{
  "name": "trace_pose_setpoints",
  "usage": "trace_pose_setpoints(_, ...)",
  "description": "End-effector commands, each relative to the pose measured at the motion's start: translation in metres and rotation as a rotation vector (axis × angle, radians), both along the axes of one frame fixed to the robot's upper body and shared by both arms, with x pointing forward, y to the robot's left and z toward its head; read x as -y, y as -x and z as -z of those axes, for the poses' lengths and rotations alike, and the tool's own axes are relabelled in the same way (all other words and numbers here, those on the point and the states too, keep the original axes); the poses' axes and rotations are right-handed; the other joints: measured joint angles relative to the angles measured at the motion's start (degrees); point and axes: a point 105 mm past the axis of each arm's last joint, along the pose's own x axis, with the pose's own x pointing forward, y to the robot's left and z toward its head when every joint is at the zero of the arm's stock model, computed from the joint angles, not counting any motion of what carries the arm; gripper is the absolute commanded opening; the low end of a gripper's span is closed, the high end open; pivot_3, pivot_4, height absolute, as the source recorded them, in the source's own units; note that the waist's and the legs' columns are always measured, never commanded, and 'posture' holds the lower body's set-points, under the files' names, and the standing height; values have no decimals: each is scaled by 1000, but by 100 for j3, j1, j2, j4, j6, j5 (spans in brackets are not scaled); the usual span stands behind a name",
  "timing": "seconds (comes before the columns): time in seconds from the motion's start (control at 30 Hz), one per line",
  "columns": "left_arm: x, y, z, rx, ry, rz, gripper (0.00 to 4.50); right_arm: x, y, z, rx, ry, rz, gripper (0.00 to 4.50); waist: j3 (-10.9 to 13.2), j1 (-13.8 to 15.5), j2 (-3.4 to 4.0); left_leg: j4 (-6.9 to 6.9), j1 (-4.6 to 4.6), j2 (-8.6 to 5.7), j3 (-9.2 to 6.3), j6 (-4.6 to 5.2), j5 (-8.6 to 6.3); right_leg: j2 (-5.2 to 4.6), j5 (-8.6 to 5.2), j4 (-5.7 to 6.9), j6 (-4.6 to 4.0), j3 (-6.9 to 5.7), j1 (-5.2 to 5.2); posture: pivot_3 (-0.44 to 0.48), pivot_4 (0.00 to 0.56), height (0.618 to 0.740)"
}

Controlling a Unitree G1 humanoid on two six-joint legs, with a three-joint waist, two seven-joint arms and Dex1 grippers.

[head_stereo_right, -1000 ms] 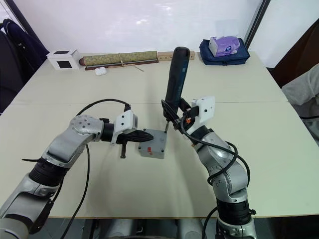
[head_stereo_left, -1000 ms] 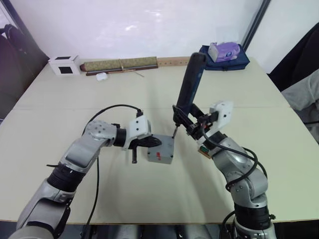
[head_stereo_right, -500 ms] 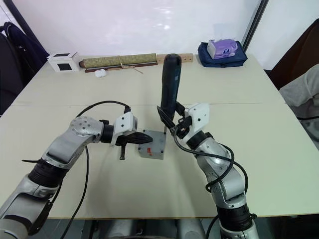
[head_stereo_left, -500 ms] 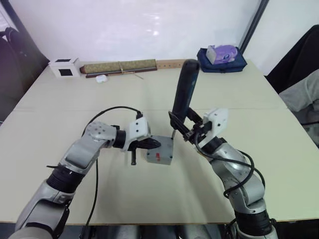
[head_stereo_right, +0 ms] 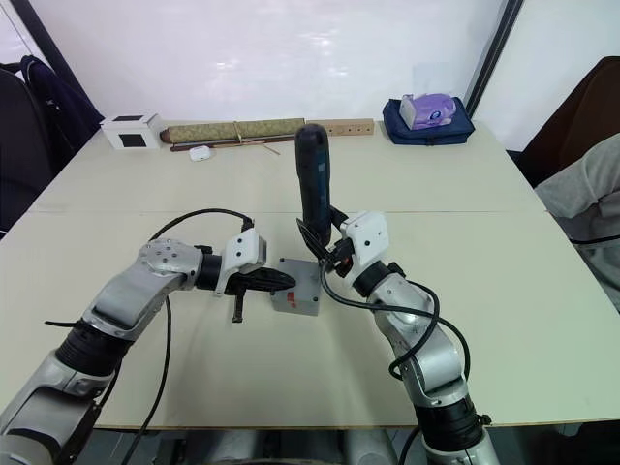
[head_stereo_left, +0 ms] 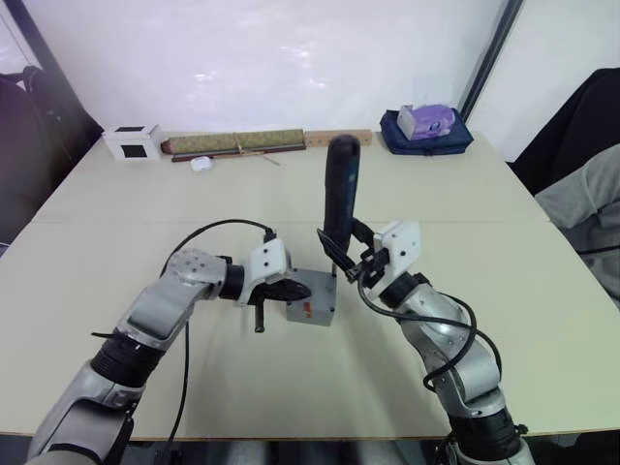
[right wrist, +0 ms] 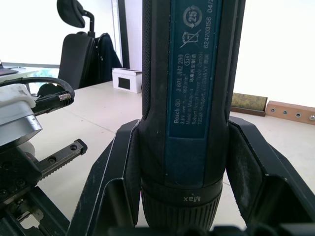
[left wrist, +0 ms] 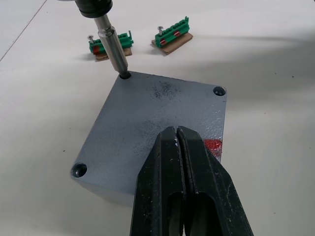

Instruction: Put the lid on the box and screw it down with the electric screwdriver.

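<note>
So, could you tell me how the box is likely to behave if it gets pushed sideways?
The box looks like solid cast metal, so probably stiff and heavy for its size. Low and flat-bottomed, it should slide on the table rather than tip, though the left gripper pressing down likely steadies it.

this looks like a robotics lab or test workshop rather than a home. a large pale work table made of two joined tops stands against a plain white backdrop with dark frame poles, like a screened-off recording bay. along the far edge lie a small white cube with a black face, a long flat rolled mat, a wooden strip with holes, and a dark blue pouch carrying a purple tissue pack. small green terminal blocks sit on the tabletop. a black office chair stands beside the table, with dark clothing hung at the side.
</note>
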Motion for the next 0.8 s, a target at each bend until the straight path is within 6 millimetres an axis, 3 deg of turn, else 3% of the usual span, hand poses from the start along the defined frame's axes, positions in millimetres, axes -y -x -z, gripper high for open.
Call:
trace_pose_setpoints(0.03,2,6,12,-46,-26,6,0,1,-2,48,-196,53,4,1807,-3,2,-1,-5,2,3,-1,0,0,0,-1,-2,-1,0,1,0,150,740)
trace_pose_setpoints(0.5,7,5,14,-59,-4,-3,0,8,-3,36,-163,53,14,1807,-5,14,-1,-13,0,6,-4,0,0,-5,-4,-8,-7,-1,-1,0,150,740)
trace_pose_setpoints(0.63,7,5,16,-60,-2,-4,0,8,-3,23,-126,24,6,1807,-4,20,1,-14,-2,7,-5,0,0,-7,-5,-10,-8,-1,-1,0,150,740)
trace_pose_setpoints(0.8,8,5,17,-77,19,-11,0,11,5,-13,-71,-92,-51,1807,4,27,7,-15,-13,6,-5,0,0,-12,-6,-15,-10,-2,-10,0,150,740)
